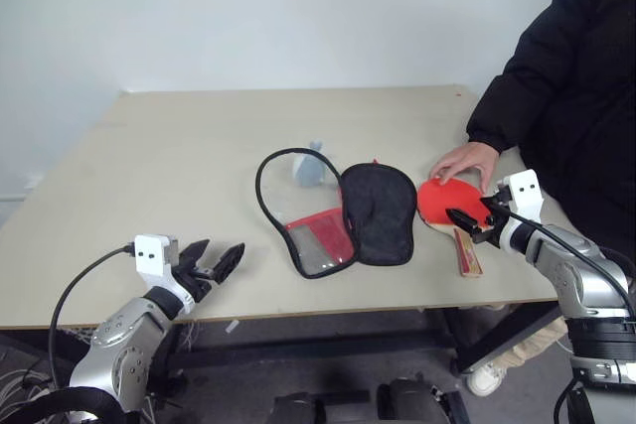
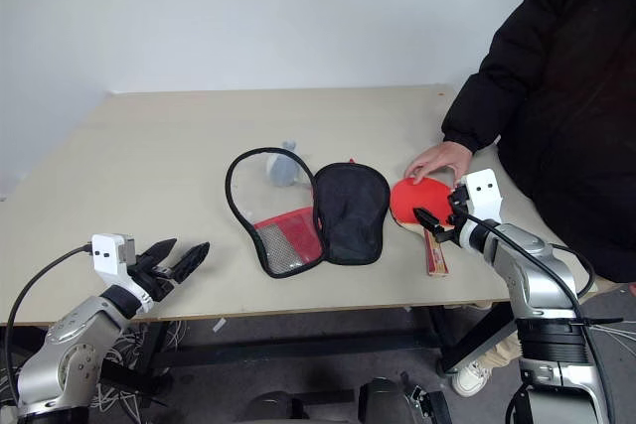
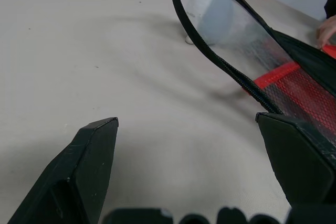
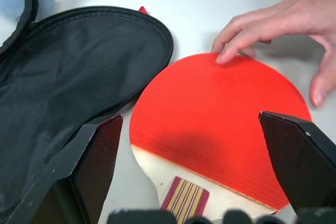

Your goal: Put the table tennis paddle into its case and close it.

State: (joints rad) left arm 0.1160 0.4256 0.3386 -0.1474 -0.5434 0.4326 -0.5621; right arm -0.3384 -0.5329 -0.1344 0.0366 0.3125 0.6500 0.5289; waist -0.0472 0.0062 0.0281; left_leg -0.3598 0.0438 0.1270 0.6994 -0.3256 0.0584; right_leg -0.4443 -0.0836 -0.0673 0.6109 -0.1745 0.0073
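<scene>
Paddle not yet cased; case lies unzipped on the table.

Head views: the right claw point(image 1: 467, 222), spread, hovers at the paddle point(image 1: 440, 203), which lies flat under a person's hand point(image 1: 464, 160); the open case point(image 1: 343, 211) lies just to its left. The left claw point(image 1: 211, 263), spread and empty, hangs well apart from the case. Right wrist view: the paddle lies between the fingers, ungripped. Insertion and zipping remain. The beige table point(image 1: 179, 146) stands before a plain white wall point(image 1: 298, 7).
</scene>
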